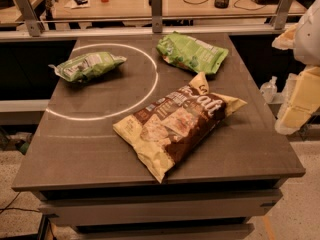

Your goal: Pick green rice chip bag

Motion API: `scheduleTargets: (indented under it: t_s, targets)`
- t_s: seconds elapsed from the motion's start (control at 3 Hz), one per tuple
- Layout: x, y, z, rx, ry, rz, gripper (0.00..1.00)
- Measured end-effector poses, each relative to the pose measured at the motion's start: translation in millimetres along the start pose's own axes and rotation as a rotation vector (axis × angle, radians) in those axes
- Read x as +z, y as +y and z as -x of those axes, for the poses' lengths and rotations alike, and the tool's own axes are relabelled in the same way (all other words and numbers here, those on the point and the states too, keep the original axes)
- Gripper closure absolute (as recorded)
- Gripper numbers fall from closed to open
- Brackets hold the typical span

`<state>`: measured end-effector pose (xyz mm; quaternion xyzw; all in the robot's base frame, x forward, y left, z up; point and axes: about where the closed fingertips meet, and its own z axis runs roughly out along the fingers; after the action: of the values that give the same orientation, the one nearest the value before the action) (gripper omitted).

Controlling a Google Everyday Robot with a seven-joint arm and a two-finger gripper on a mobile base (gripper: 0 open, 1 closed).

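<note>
End effector (296, 108) of the robot's single arm hung at the right edge of the camera view, off the side of the tabletop (75, 144) and well apart from every bag; it was open, and all three bags lay on the tabletop, none of them in its hold. The green rice chip bag (192, 52), broad, flat and bright green with a pale print patch, lay at the far right of the tabletop, its left end at the line of the white ring (150, 91) marked on the surface. A slimmer green bag with a whitish label (87, 65) lay inside that ring to the far left, and a big brown-and-cream bag (177, 121) sprawled across the middle, its upper corner just beside the target's near edge; whether the two touched could not be told. The reach had apparently not begun. Done well, it would likely travel in high from the right, clear of the brown-and-cream bag, then descend onto the target's left-hand half, away from that crowding corner. Crinkly film of this kind probably slides and gives, so a firm pinch on a raised fold and a straight lift would seem safest.
</note>
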<state>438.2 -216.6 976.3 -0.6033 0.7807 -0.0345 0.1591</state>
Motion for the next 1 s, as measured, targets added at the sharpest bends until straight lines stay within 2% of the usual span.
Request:
scheduleTargets:
  t_s: [0.33, 0.67, 1.0]
  targets:
    - [0, 0, 0, 0.000, 0.000, 0.000, 0.00]
    - [-5, -12, 2, -0.004, -0.031, -0.034, 0.00]
    - [-7, -43, 6, 0.010, -0.116, -0.088, 0.00]
